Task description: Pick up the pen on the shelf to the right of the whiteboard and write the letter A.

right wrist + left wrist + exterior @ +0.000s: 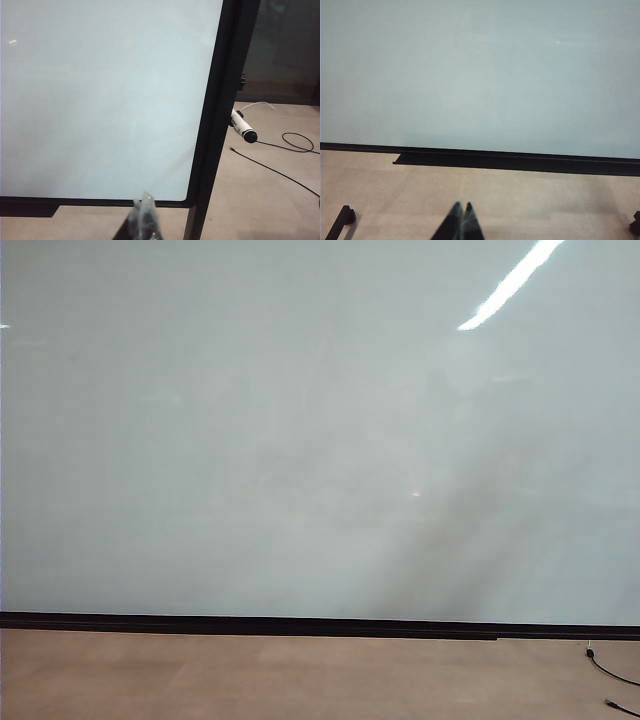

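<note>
Nearest, the left end effector point(461, 212) and right end effector point(144, 207) hang empty, black fingertips pressed together. Beyond the right one, the glossy pale whiteboard point(100, 100) sits black-framed and bare. Past its right edge lies the pen point(243, 126), white-barrelled, dark-tipped; its lettering is too small to read.

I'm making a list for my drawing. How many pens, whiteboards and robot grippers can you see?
Pen: 1
Whiteboard: 1
Grippers: 2, both shut: left gripper, right gripper
Total: 4
</note>
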Available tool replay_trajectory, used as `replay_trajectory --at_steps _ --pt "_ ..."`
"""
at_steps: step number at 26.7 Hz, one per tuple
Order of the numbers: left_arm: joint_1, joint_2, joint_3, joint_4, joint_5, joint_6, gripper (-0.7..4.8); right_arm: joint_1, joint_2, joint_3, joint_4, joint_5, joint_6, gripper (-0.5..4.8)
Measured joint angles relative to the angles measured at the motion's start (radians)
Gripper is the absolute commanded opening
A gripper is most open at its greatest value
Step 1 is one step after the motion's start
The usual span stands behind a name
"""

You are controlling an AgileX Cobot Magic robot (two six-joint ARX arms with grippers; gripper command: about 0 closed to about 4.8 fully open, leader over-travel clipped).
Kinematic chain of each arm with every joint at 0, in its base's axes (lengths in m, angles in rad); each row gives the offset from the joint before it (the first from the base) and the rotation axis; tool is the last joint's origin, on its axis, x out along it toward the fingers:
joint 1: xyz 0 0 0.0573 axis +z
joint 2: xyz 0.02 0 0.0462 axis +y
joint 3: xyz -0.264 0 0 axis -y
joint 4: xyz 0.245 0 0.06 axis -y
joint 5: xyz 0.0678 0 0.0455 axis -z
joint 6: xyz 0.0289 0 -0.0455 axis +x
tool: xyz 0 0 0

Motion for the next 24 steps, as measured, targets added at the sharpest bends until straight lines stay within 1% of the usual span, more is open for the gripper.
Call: replay_trajectory --at_steps 2,3,6,10,13,16,17,18,20,23,24 --pt "0.0 0.0 0.0 0.0 0.0 0.0 -0.04 0.0 0.0 0.0 0.007 0.0 0.0 -0.08" --pt "0.0 0.0 0.0 0.0 0.0 0.0 -0.04 0.0 0.0 0.0 0.012 0.0 0.0 0.0" --pt "0.0 0.0 0.0 0.0 0.0 0.0 -0.04 -0.001 -0.001 0.0 0.033 0.114 0.0 0.0" --pt "0.0 0.0 0.0 0.0 0.0 0.0 -0.05 0.0 -0.001 0.001 0.046 0.153 0.002 0.03" --pt "0.0 0.0 0.0 0.0 0.0 0.0 -0.04 0.0 0.017 0.001 0.045 0.178 -0.011 0.54" --pt "0.0 0.0 0.0 0.0 0.0 0.0 -0.04 0.0 0.058 0.001 0.046 0.179 -0.024 0.55" --pt "0.0 0.0 0.0 0.0 0.0 0.0 -0.04 0.0 0.093 0.001 0.051 0.179 -0.039 0.63" --pt "0.0 0.0 0.0 0.0 0.0 0.0 -0.05 0.0 0.111 0.001 0.058 0.179 -0.048 0.86" --pt "0.0 0.0 0.0 0.0 0.0 0.0 -0.04 0.0 0.173 0.001 0.103 0.179 -0.072 0.89" --pt "0.0 0.0 0.0 0.0 0.0 0.0 -0.05 -0.001 0.269 0.001 0.172 0.18 -0.09 1.21" --pt "0.0 0.0 0.0 0.0 0.0 0.0 -0.04 0.0 0.299 0.001 0.194 0.18 -0.098 1.22"
